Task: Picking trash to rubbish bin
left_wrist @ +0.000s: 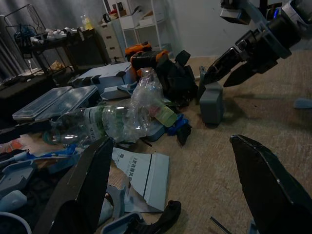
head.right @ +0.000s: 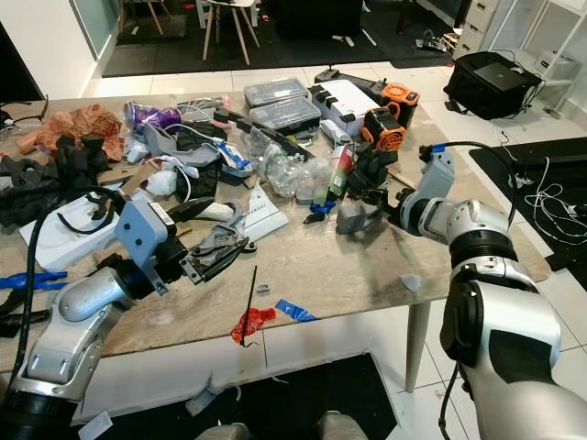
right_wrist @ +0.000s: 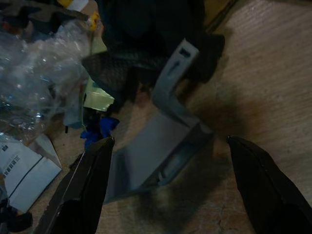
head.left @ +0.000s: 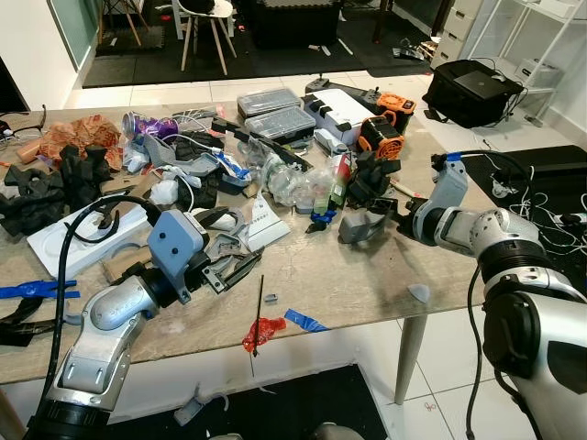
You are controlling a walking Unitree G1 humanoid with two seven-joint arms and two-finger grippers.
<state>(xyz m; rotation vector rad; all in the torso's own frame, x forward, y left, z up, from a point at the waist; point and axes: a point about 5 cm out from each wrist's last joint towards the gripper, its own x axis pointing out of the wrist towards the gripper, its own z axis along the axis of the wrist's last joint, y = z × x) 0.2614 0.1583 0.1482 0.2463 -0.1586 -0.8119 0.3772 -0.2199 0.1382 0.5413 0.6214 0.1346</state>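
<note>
Two pincers work the cluttered bench [head.left: 367,284]: right pincer [head.left: 401,217], spread, reaches for the grey plastic piece [right_wrist: 156,151] at mid-bench, left pincer [head.left: 240,268] spread near the crushed bottle [left_wrist: 112,117]; next, probably close on the piece.

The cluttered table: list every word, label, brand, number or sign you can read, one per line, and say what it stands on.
None can be read.
White folded paper: dark printed lines and a barcode-like mark, too blurred to read.
Crushed clear bottle: greenish label, print too small to read.
Orange and black device: no legible marking.
Clear-lidded cases: no legible label.
</note>
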